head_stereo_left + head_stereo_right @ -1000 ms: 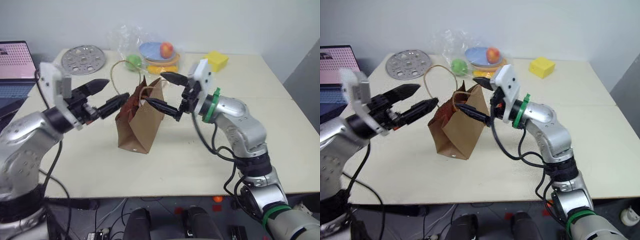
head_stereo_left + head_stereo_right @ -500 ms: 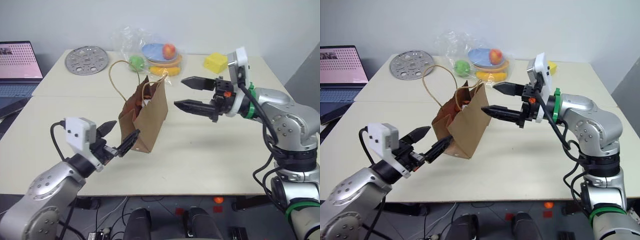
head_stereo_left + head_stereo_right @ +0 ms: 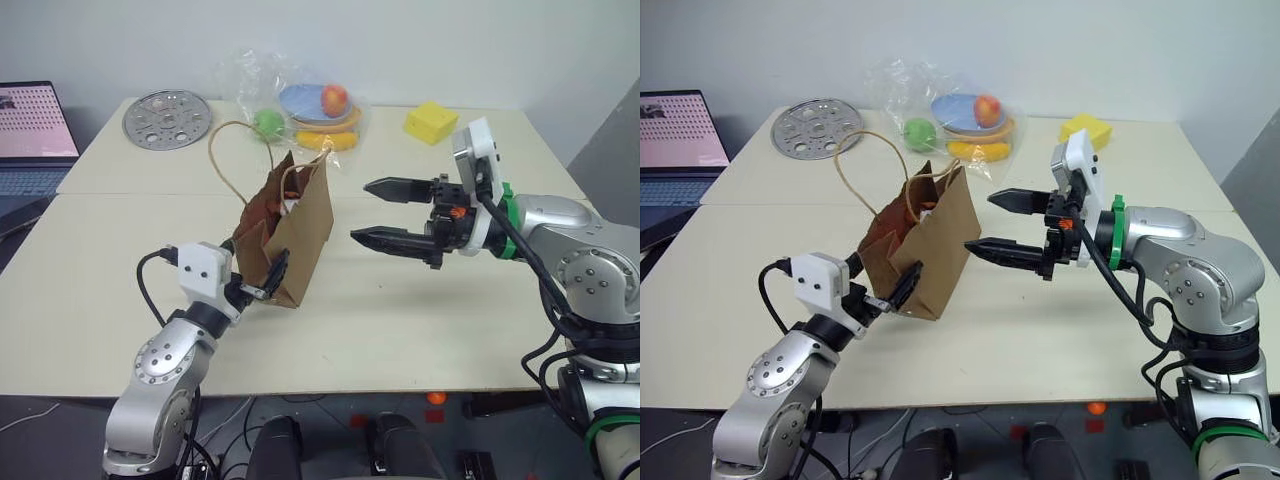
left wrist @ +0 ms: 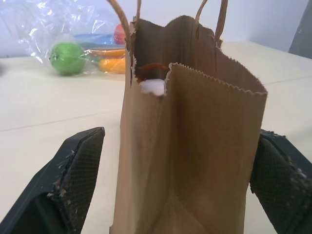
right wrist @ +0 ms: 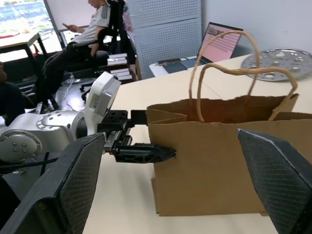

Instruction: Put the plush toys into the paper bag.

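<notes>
Nearest the robot, the left gripper (image 3: 262,282) was seen about halfway up the near end of the paper bag (image 3: 300,235), its fingers spread apart with the bag's narrow end standing between them in the left wrist view, and no contact could be confirmed. The bag stood upright on the table (image 3: 420,310), mouth open, its twine handles (image 3: 225,165) looping upward. Inside the mouth, a patch of white (image 4: 152,86) and a rim of orange-red were glimpsed, judged to be the plush toys already dropped in. To the bag's right, the right gripper (image 3: 385,212) was held level with its fingers wide apart, empty, clear of the paper. The bag was judged light, thin and easily crumpled or tipped; it would best be taken by a handle or steadied at the stiffer folded base. Farther back lay wrapped toy fruit (image 3: 300,110), a yellow block (image 3: 431,121) and a perforated disc (image 3: 166,118).
</notes>
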Tool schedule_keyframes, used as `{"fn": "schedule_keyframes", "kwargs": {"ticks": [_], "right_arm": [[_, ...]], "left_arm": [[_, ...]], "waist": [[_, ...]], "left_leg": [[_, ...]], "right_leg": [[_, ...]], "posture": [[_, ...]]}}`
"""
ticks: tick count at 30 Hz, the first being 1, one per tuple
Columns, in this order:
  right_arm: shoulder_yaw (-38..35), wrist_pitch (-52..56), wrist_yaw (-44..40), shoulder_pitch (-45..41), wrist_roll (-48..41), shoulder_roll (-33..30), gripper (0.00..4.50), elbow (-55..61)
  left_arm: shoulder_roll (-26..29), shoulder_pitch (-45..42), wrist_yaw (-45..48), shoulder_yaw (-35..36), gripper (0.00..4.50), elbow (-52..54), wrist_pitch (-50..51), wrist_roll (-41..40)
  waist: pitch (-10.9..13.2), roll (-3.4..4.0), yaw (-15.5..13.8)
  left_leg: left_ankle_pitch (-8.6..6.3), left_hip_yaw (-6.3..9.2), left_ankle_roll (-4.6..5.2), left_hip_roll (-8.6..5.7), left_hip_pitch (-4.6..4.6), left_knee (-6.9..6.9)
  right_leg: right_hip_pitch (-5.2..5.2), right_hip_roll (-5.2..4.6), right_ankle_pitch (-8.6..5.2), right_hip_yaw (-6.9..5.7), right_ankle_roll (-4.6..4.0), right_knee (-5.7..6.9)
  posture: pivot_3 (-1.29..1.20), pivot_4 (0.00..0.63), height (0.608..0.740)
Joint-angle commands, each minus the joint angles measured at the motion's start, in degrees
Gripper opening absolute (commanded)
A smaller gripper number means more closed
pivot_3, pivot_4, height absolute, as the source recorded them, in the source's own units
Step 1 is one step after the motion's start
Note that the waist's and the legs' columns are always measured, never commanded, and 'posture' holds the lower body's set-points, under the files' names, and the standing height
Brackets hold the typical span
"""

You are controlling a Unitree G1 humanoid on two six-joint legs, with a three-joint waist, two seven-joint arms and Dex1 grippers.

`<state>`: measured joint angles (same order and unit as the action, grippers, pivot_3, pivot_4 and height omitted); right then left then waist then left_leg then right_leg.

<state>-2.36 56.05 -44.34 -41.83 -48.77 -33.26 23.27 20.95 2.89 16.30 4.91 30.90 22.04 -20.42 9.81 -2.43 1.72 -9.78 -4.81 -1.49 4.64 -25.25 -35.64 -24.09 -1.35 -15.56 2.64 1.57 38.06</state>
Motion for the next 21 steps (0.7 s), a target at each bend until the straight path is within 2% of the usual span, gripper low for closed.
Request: {"fn": "schedule_keyframes", "kwargs": {"ticks": [1,3,6,8,12,18,19,21], "right_arm": [[-2.2,-0.1,1.3,-0.2,-1.6,-0.8,4.5,2.4],[-2.2,-0.3,1.8,0.1,-1.5,-1.1,4.5,2.8],[-2.2,-0.6,2.4,0.6,-1.3,-1.3,4.5,3.2],[-2.3,-0.4,2.7,0.7,-1.7,-1.3,4.5,3.5],[-2.2,-0.6,3.0,0.8,-1.7,-1.6,4.5,3.6],[-2.1,-1.2,3.6,1.0,-1.1,-2.3,4.5,3.2],[-2.0,-1.6,3.5,1.3,-0.5,-2.6,4.5,3.0],[-1.4,-2.6,2.8,2.1,1.5,-4.3,4.5,2.7]], "left_arm": [[-1.1,1.0,1.1,-0.9,4.49,-1.8,-3.9,1.9],[-1.7,0.2,1.2,-0.8,4.49,-3.1,-4.9,2.4],[-2.2,-0.2,1.4,-0.9,3.91,-5.1,-6.5,3.3],[-2.5,0.0,1.8,-1.1,3.22,-5.4,-7.1,3.4],[-2.9,0.2,2.4,-1.5,2.15,-5.6,-7.6,3.7],[-3.0,0.1,2.7,-0.6,0.19,-6.1,-7.7,3.9],[-2.6,-0.5,3.2,-0.3,0.02,-6.4,-7.8,3.7],[-1.5,-2.7,4.1,0.8,0.02,-7.1,-7.2,3.0]], "waist": [[0.0,0.0,0.0],[0.0,0.0,-0.1],[0.0,0.0,-0.1],[0.0,0.0,-0.1],[0.0,0.0,-0.1],[0.0,0.0,-0.1],[0.0,0.0,-0.1],[0.0,0.0,-0.2]], "left_leg": [[-0.03,0.0,0.01,0.0,-0.03,0.0],[-0.05,0.01,0.04,0.0,-0.18,-0.01],[-0.05,0.01,0.04,-0.01,-0.27,-0.02],[-0.05,0.01,0.04,-0.01,-0.28,-0.03],[-0.05,0.01,0.04,0.0,-0.28,-0.05],[-0.05,0.01,0.04,0.0,-0.28,-0.06],[-0.05,0.01,0.04,0.0,-0.28,-0.06],[-0.05,0.01,0.04,0.0,-0.28,-0.06]], "right_leg": [[-0.01,0.0,0.0,-0.01,0.0,-0.05],[-0.08,0.01,0.0,-0.1,0.01,-0.09],[-0.09,0.01,0.0,-0.18,0.02,-0.1],[-0.09,0.02,0.01,-0.19,0.03,-0.1],[-0.09,0.03,0.03,-0.19,0.06,-0.1],[-0.08,0.04,0.03,-0.19,0.07,-0.09],[-0.08,0.05,0.03,-0.19,0.08,-0.09],[-0.08,0.07,0.03,-0.2,0.08,-0.09]], "posture": [[0.0,0.15,0.74],[0.0,0.15,0.74],[0.0,0.15,0.74],[0.0,0.15,0.74],[0.0,0.15,0.74],[0.0,0.15,0.74],[0.0,0.15,0.74],[0.0,0.15,0.74]]}}
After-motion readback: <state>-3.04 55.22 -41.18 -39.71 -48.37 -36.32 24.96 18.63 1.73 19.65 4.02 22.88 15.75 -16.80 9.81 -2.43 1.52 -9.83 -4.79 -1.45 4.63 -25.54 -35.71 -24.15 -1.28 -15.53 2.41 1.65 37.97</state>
